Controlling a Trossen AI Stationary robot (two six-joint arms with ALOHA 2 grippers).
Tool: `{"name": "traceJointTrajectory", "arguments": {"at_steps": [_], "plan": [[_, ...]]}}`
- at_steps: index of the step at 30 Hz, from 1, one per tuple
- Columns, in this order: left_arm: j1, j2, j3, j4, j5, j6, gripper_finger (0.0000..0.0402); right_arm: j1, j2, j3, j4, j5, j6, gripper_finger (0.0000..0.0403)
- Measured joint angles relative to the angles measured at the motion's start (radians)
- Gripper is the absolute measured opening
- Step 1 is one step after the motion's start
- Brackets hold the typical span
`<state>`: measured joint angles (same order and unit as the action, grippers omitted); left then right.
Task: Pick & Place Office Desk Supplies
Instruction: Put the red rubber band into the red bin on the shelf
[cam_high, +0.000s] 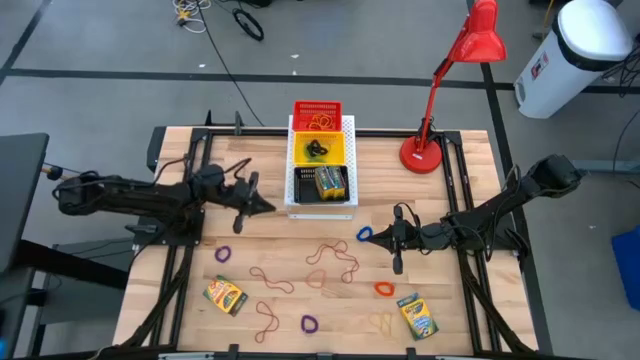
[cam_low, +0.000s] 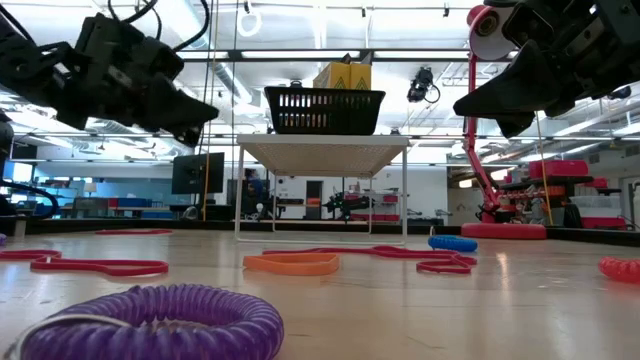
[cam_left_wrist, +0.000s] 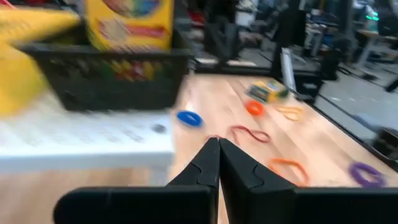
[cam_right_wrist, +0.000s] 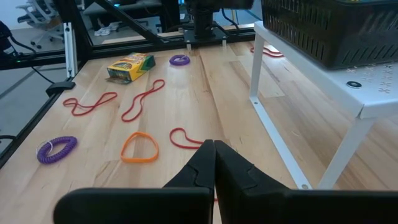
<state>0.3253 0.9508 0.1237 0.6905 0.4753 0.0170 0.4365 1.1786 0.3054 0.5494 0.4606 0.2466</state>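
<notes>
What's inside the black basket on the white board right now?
The black basket holds crayon boxes, yellow and green, standing up above its rim. Whether anything lies beneath them is hidden by the boxes and the mesh walls.

Both arms matte black, segmented, boxy joint housings. Thin black cables looped along links behind fingers. Left gripper (cam_left_wrist: 217, 163): two dark angular fingers, stepped inner edges, black crossbar behind. Right gripper (cam_right_wrist: 214, 165): identical build.

We see 3 baskets in a row on the perforated board (cam_high: 347, 125). In front of the board, rubber bands (cam_high: 330, 262) lie mid-table, with 1 crayon box (cam_high: 226, 295) left and another (cam_high: 417, 316) right.
</notes>
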Motion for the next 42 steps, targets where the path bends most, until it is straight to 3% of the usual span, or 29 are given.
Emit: {"name": "traceJointTrajectory", "arguments": {"at_steps": [8, 17, 23, 34, 42], "plan": [[-0.15, 0.0, 0.0, -0.043, -0.047, 0.0, 0.001, 0.0, 0.0, 0.0, 0.0, 0.0, 0.0, 0.0005], [-0.358, 0.0, 0.073, -0.387, -0.327, -0.013, 0.0009, 0.0, 0.0, 0.0, 0.0, 0.0, 0.0, 0.0005], [-0.546, 0.0, 0.132, -0.504, -0.441, -0.111, 0.0009, 0.0, 0.0, 0.0, 0.0, 0.0, 0.0, 0.0005], [-0.841, 0.02, 0.148, -0.533, -0.559, -0.341, 0.0008, 0.0, 0.0, 0.0, 0.0, 0.0, 0.0, 0.0005], [-0.981, 0.139, 0.181, -0.554, -0.761, -0.487, 0.002, 0.0, 0.0, 0.0, 0.0, 0.0, 0.0, 0.0005]]}}
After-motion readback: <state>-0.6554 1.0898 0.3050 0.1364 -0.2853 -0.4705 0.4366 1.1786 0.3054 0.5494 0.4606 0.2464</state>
